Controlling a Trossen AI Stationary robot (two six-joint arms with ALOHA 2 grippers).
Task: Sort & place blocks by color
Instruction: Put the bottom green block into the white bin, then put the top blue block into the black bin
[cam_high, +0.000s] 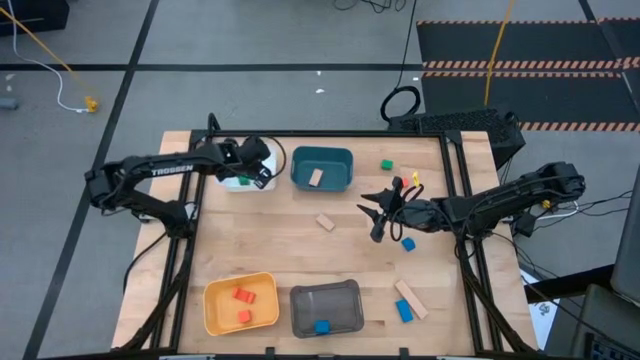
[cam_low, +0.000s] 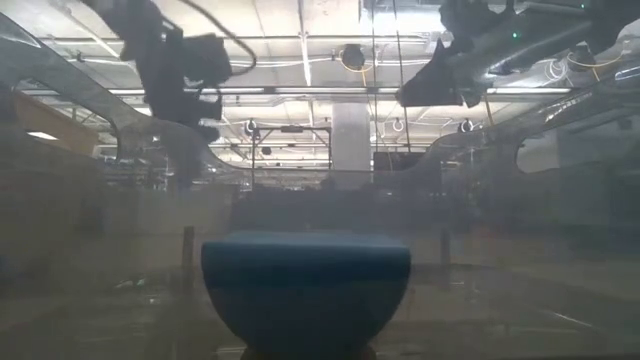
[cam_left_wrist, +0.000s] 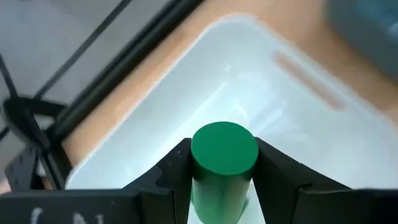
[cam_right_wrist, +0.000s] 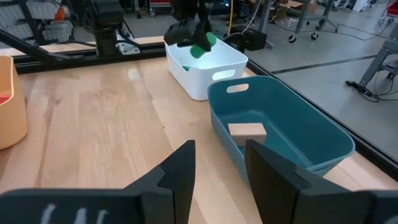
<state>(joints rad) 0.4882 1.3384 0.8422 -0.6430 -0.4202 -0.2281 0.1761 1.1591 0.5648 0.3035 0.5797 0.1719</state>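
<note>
The left gripper (cam_left_wrist: 224, 177) hangs over the white bin (cam_high: 243, 172) at the far left of the table (cam_high: 300, 255), its fingers (cam_left_wrist: 171, 171) clamped on a green cylinder block (cam_left_wrist: 224, 152) that is above the bin's floor. From the right wrist view the same block shows as a green piece held above the white bin's rim.

The right gripper (cam_high: 374, 212) is above the middle of the table, right of the teal bin (cam_high: 322, 167), with its fingers a narrow gap apart and nothing between them.

A tan block (cam_right_wrist: 247, 131) lies inside the teal bin. Two red blocks (cam_high: 242, 297) sit in the yellow bin (cam_high: 240, 303) at the near left, and a blue block (cam_high: 321, 326) sits in the grey bin (cam_high: 325, 308) beside it.

Loose on the table are a tan block (cam_high: 326, 222) near the middle, a green cube (cam_high: 386, 165) at the far right, a blue cube (cam_high: 408, 243) just beside the right arm, and a tan bar (cam_high: 410, 298) touching another blue block (cam_high: 403, 311) at the near right.
</note>
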